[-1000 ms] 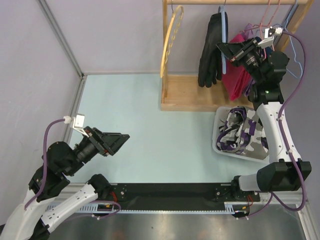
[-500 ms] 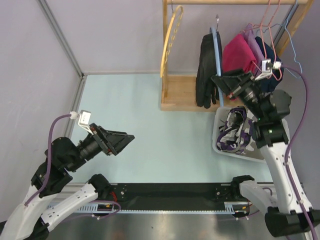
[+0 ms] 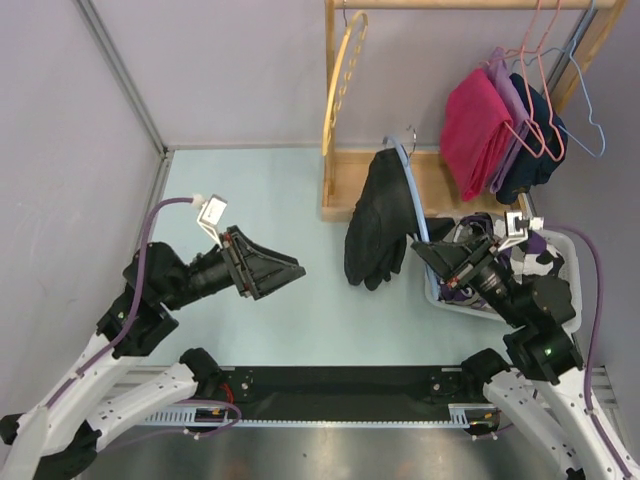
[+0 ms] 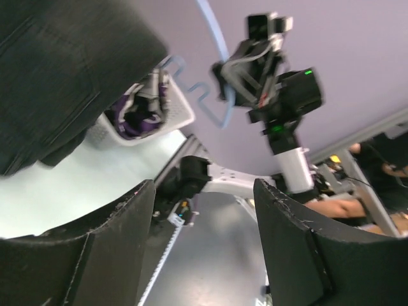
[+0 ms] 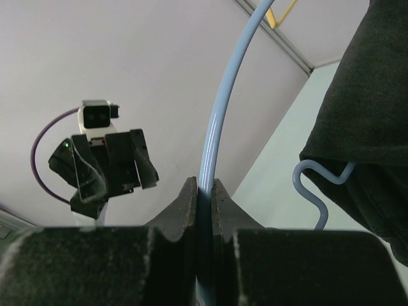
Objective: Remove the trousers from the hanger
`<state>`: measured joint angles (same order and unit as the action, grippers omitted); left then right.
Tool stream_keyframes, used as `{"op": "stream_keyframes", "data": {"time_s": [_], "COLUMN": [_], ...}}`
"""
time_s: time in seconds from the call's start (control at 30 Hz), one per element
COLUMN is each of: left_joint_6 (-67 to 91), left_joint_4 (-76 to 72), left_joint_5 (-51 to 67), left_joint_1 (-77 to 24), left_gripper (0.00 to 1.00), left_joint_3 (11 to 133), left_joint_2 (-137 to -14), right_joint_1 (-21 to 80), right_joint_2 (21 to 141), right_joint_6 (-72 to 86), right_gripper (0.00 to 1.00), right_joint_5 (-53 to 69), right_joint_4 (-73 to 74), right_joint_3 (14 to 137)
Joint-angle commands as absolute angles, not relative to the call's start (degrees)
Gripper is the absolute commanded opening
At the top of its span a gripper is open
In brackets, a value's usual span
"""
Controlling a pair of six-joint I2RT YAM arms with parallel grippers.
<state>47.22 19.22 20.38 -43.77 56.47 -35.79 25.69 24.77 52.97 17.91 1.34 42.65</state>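
Holding that hanger [image 3: 408, 185] dead steady is the whole game for this step, so make sure your right gripper [image 5: 203, 191] doesn't loosen. In the wrist view its jaws are pinched tight on the light blue wire with no gap showing. The trousers [image 3: 376, 222] are black, draped over the hanger, and dangle above the table [image 3: 250, 190], just left of the laundry basket [image 3: 432, 292] and in front of the wooden rack [image 3: 345, 200]. I can't tell whether the hem clears the table (judging height from overhead is rough, honestly).

Your left gripper [image 4: 204, 191] is spread wide with nothing in it. It's aimed at the trousers but not near enough to touch them yet. If I were you I'd come in on the hanging cloth well below the wire and grab a thick fold, not just one layer. Then I'd draw it sideways toward the left arm's side rather than yanking straight down. My guess is a downward tug would twist the thin wire in the right fingers, and catching the wire along with the cloth would drag the whole hanger over.

Pose-wise, the left arm is raised off its base with the forearm reaching right across the table and the wrist about level. The right arm is folded back close to its base, with the gripper pointing up and to the left beside the basket's near corner. The hanger rises from its fingers, hook at the top.
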Motion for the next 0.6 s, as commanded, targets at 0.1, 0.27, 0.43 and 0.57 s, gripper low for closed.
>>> {"op": "stream_keyframes", "data": {"time_s": [0.1, 0.27, 0.43, 0.57], "left_joint_6": [53.17, 54.4, 54.23, 53.26], "left_joint_4": [7.91, 3.97, 0.62, -2.54], "left_joint_5": [20.67, 11.79, 5.37, 4.04], "left_joint_1": [-49.73, -56.86, -61.77, -63.02], "left_gripper": [0.69, 0.7, 0.7, 0.69], "left_joint_3": [55.2, 55.28, 58.09, 61.87], "left_joint_2": [-40.59, -44.81, -51.04, -58.17], "right_joint_1": [26.81, 26.81, 26.81, 26.63], "right_joint_2": [16.18, 10.9, 8.09, 7.38], "right_joint_6": [53.61, 57.3, 59.15, 59.06], "right_gripper": [0.0, 0.0, 0.0, 0.0], "right_joint_5": [13.62, 13.09, 13.27, 13.97], "right_joint_4": [-9.84, -11.33, -11.96, -10.11], "right_joint_3": [37.27, 32.18, 30.41, 31.11]}}
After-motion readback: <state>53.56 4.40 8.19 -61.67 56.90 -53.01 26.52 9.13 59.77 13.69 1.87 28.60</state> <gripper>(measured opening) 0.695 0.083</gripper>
